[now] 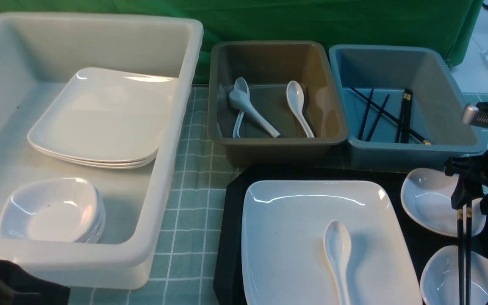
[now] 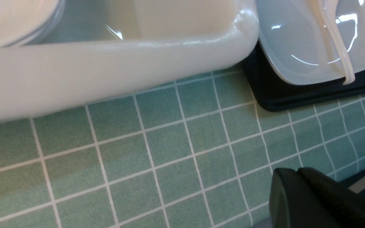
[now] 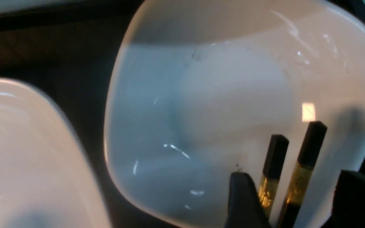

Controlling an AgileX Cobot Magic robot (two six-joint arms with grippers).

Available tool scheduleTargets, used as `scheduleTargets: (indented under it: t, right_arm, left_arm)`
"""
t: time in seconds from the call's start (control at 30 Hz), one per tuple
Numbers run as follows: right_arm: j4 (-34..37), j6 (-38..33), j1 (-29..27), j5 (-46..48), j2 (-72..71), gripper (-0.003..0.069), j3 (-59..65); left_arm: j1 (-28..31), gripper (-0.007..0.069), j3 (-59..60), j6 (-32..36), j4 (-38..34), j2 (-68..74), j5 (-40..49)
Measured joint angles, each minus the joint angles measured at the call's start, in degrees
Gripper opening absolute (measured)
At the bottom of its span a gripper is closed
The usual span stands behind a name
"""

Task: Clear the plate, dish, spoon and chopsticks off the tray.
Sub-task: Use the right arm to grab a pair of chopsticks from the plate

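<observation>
nothing is off the tray (image 1: 232, 220) yet, as i judge it – the plate (image 1: 295, 254) fills its left part, with the spoon (image 1: 338, 250) lying on it toward the near edge, and two small dishes sit along the tray's right edge, a far dish (image 1: 428, 203) and a near dish (image 1: 443, 275). the chopsticks (image 1: 464, 254) stand over the near dish between the right jaws, which are spread with a clear gap on one side – not clamping. the left jaws are closed on nothing, over the table (image 2: 169, 158) beside the white tub (image 1: 176, 127). the sticks' thin ends and the tray's near-right corner are cut off; whether the sticks rest on the dish i cannot tell
</observation>
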Motion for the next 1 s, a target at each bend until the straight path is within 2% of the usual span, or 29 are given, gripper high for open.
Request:
scheduleTargets:
  t: [0.43, 0.5, 0.63, 1.0]
  right_arm:
    - [0.1, 1.2, 0.0, -1.0, 3.6, 0.0402, 0.0]
    - [0.1, 1.2, 0.0, -1.2, 3.6, 0.0374, 0.0]
    - [0.0, 1.2, 0.0, -1.8, 3.6, 0.0165, 0.0]
    - [0.0, 0.8, 0.0, -2.0, 3.1, 0.0163, -0.1]
  left_arm:
    - [0.0, 0.0000, 0.0, 0.0, 0.5, 0.0, -1.6]
    - [0.0, 0.0000, 0.0, 0.0, 0.5, 0.0, -1.7]
    - [0.0, 0.0000, 0.0, 0.0, 0.5, 0.0, -2.0]
    - [0.0, 0.0000, 0.0, -0.1, 0.5, 0.0, -2.1]
